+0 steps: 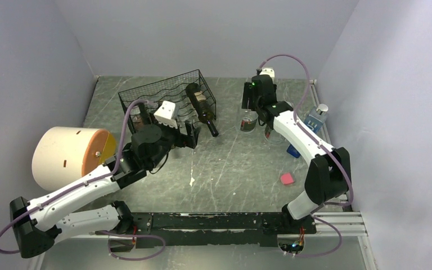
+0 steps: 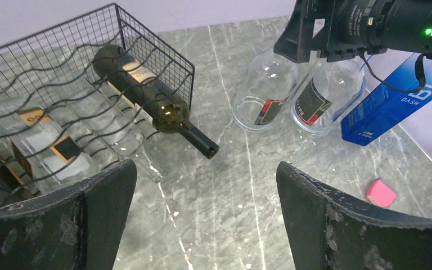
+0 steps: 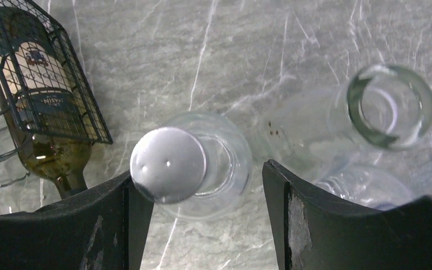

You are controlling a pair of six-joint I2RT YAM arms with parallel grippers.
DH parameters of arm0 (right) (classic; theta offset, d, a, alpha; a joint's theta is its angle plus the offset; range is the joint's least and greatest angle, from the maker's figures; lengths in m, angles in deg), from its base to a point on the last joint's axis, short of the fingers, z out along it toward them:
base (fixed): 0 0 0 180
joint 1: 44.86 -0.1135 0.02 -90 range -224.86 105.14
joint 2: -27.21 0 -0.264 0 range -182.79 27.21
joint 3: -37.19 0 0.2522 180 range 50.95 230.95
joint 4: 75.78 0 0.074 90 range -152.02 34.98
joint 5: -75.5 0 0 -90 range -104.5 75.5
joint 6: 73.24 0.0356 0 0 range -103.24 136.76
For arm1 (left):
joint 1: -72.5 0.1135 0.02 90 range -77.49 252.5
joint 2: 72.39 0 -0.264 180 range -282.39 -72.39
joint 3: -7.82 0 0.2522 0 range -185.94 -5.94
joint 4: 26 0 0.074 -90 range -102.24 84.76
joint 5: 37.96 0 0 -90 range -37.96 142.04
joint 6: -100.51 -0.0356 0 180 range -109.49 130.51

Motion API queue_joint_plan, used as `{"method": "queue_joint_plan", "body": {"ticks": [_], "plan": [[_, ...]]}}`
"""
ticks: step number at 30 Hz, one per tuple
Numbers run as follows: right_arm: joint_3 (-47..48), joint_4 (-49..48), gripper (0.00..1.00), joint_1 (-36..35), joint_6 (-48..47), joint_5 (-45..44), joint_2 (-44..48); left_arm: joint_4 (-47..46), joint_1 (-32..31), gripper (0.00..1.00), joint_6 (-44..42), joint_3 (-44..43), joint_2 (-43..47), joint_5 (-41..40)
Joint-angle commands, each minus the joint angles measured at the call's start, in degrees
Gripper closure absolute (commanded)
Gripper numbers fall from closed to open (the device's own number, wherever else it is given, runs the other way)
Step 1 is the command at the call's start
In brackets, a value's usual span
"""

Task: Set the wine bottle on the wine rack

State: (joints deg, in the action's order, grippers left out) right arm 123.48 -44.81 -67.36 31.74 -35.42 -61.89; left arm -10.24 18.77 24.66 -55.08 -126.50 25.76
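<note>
The black wire wine rack (image 1: 163, 98) (image 2: 62, 62) stands at the back left. A dark green wine bottle (image 1: 201, 104) (image 2: 146, 93) lies in its right-hand row, neck poking out over the table. Clear labelled bottles (image 2: 45, 140) lie in other rows. My left gripper (image 1: 193, 136) (image 2: 205, 166) hovers open just in front of the rack, nothing between its fingers. My right gripper (image 1: 248, 106) (image 3: 198, 171) is open above a standing clear wine bottle with a silver cap (image 3: 169, 163) (image 1: 248, 122); the cap sits close by the left finger (image 3: 107, 219), well apart from the right one.
A second clear bottle (image 3: 391, 104) (image 2: 326, 93) with an open mouth stands right of the capped one. A blue box (image 1: 314, 121) (image 2: 382, 107) is by the right wall. A pink eraser (image 1: 287, 179) lies mid-right. A large beige cylinder (image 1: 67, 157) lies at the left.
</note>
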Motion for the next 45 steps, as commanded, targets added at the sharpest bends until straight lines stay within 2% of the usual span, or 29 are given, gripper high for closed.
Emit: {"method": "queue_joint_plan", "body": {"ticks": [1, 4, 7, 9, 13, 16, 23, 32, 35, 40, 45], "plan": [[3.4, -2.1, 0.29, 1.0, -4.4, 2.4, -2.5, 1.1, 0.1, 0.03, 6.2, -3.7, -1.8, 0.8], [4.5, -2.1, 0.31, 1.1, -6.8, 5.4, -4.1, 3.6, 0.1, 0.03, 11.2, -4.6, -2.8, 1.1], [4.8, -3.1, 0.38, 1.1, -8.6, 6.3, -4.7, 4.8, 0.1, 0.03, 13.6, -5.1, -3.8, 2.8], [4.9, -3.2, 0.51, 1.1, -9.4, 6.2, -4.4, 5.4, 0.1, 0.04, 14.6, -5.3, -4.4, 3.3], [2.7, -3.0, 0.83, 0.9, -9.7, 5.3, -1.6, 4.9, 0.1, 0.04, 16.8, -5.3, -5.3, 3.5], [-0.4, -3.1, 0.91, -0.1, -8.2, 3.5, 2.1, 3.6, 0.1, 0.04, 18.6, -4.8, -5.9, 6.1], [-11.6, -5.1, 0.99, -5.3, -0.4, -3.2, 11.9, 1.1, 0.1, 0.02, 22.9, -3.6, -8.5, 12.5], [-27.4, -6.5, 1.00, -17.0, 11.8, -15.0, 23.2, -3.2, 0.1, 0.03, 26.9, -4.1, -14.8, 15.9], [-32.2, -7.1, 1.00, -19.1, 17.3, -12.9, 26.7, -4.3, 0.1, 0.04, 27.3, -6.4, -18.0, 12.5], [-39.0, -6.4, 1.00, -20.4, 24.2, -8.1, 31.7, -13.9, 0.8, 0.04, 29.9, -6.0, -25.2, 5.0], [-41.3, -3.8, 1.00, -20.4, 28.3, -7.5, 34.0, -14.5, 1.4, 0.05, 32.3, -10.2, -32.6, 7.1]]}}
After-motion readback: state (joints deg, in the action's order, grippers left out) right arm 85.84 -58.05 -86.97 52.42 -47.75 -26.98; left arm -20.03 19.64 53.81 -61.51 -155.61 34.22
